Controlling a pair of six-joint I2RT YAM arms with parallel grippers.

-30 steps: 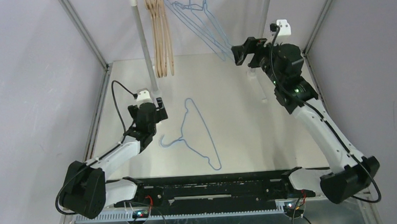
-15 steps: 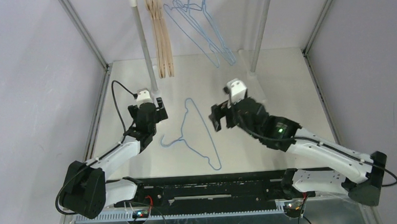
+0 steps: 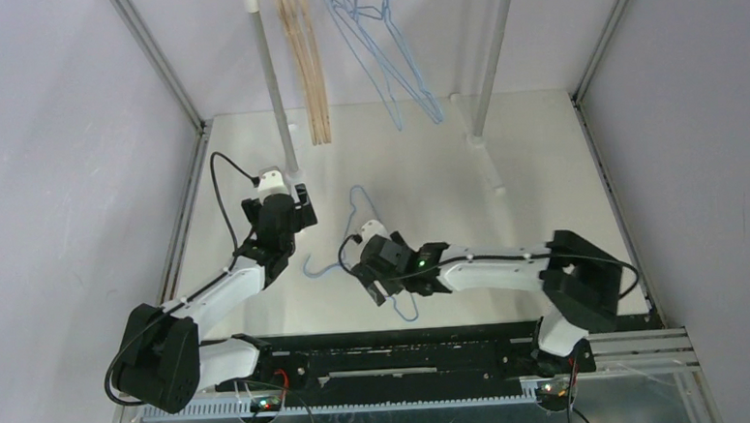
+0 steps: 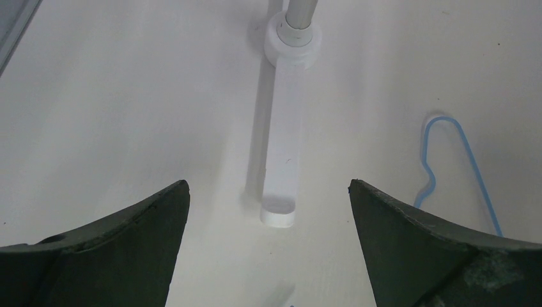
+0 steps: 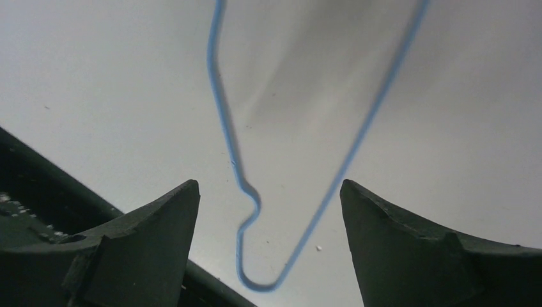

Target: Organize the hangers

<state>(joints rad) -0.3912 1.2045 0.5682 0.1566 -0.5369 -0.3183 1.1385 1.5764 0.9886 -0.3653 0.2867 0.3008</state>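
Top external view: we see the white table [image 3: 542, 145] boxed in by grey walls and slanted frame posts, with bare surface across its right and far parts. At the back stands the silver rail [image 3: 276, 91]. Tan wooden hangers [image 3: 310, 69] hang from it bunched at its left end, and blue wire hangers [image 3: 397, 65] hang just to their right, well clear of both arms.

One more blue wire hanger [image 5: 220, 115] lies flat near the table's middle, its hook toward the left arm. The right arm reaches low across the near side, and the right gripper [image 5: 268, 185] sits over this hanger. Its fingers are spread wide on either side of the hanger's narrow end; we cannot see either one touching the wire. That end lies close to the dark bar [image 5: 38, 192] along the near edge.

The left gripper [image 4: 268, 185] hovers above the table with fingers spread wide, holding nothing, facing the rail's white foot [image 4: 279, 192].
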